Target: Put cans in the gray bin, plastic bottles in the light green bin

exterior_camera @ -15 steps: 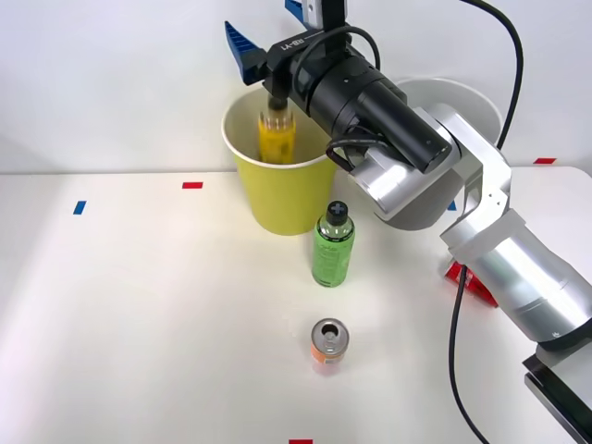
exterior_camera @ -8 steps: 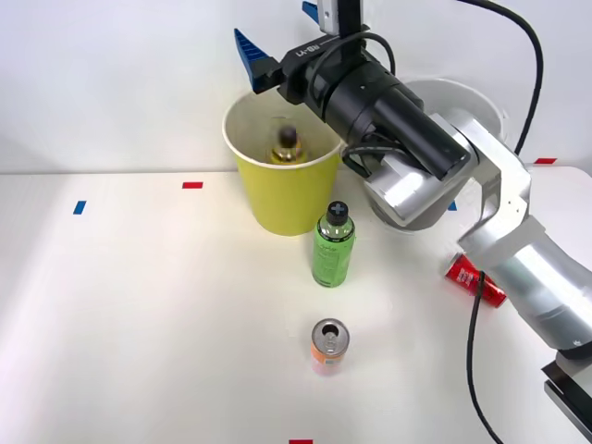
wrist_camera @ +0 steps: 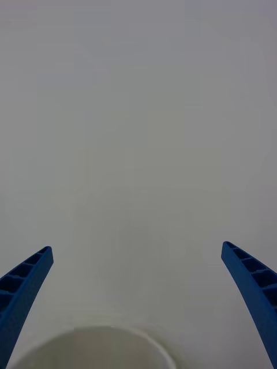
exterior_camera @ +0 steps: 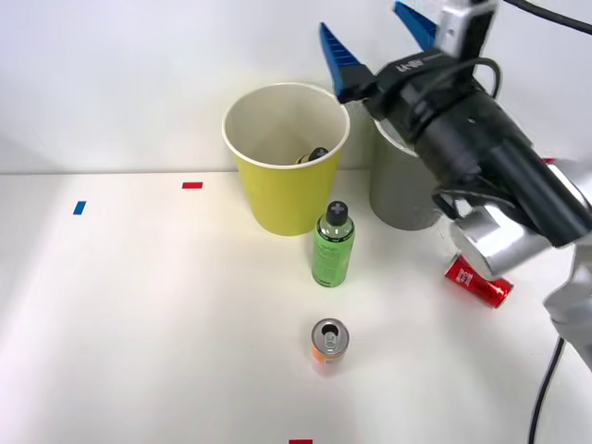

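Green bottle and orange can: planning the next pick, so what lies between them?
Bare white table between green bottle and orange can, in the front view.

The right arm (exterior_camera: 499, 176) covers most of the gray bin (exterior_camera: 400, 190), leaving a strip of wall at the bin's nine o'clock side and hiding its rim and inside. In the wrist view only an arc of a white rim (wrist_camera: 92, 340) shows, cut by the frame. Deep in the light green bin (exterior_camera: 285, 157), the yellow-labelled bottle (exterior_camera: 313, 154) shows as a dark sliver, its label hidden by the wall.
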You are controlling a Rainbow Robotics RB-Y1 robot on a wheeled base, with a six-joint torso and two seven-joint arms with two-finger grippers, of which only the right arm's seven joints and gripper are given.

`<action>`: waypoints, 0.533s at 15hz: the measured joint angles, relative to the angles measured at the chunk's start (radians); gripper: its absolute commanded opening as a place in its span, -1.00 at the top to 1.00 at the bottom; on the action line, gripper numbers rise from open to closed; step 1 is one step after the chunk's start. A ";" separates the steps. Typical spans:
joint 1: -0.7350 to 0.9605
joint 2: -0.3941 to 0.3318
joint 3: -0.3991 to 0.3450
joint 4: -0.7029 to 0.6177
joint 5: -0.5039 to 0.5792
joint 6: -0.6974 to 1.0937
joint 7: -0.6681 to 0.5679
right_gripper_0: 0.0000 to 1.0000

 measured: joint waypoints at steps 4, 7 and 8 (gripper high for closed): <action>0.311 -0.131 -0.114 -0.211 -0.098 -0.003 -0.018 -1.00; 0.582 -0.189 -0.247 -0.304 -0.122 -0.044 -0.030 -1.00; 0.671 -0.197 -0.291 -0.320 -0.126 -0.069 -0.035 -1.00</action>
